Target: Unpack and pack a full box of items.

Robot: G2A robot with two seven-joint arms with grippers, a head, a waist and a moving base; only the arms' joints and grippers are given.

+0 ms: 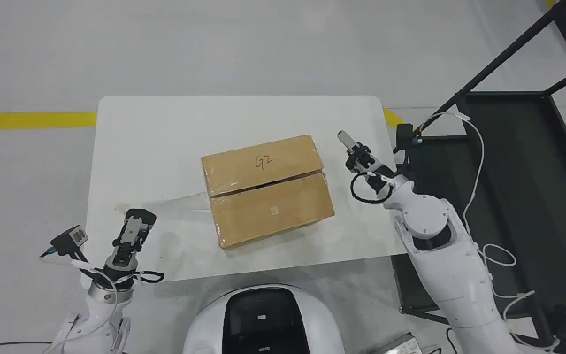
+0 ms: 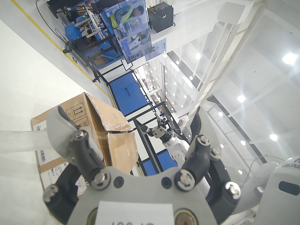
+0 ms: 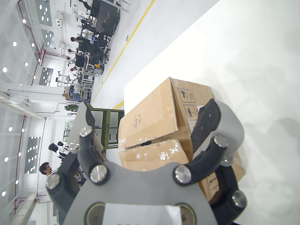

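Both sets of jaws are spread wide with nothing in them. The left gripper (image 1: 134, 227) sits over the near left corner of the white table (image 1: 150, 142), well apart from the cardboard box (image 1: 265, 190), and the right gripper (image 1: 345, 140) hangs just beside the box's right end. Box sits mid-table, top flaps folded shut.

Shining down brightly and evenly from round ceiling lamps (image 2: 290, 58) far beyond the left gripper (image 2: 130, 118). Glinting off clear tape (image 3: 131, 141) on the box (image 3: 152, 104) just ahead of the right gripper (image 3: 148, 112). Washing the white table (image 3: 234, 47) nearly flat. Bowing straight lines toward both wrist views' edges.
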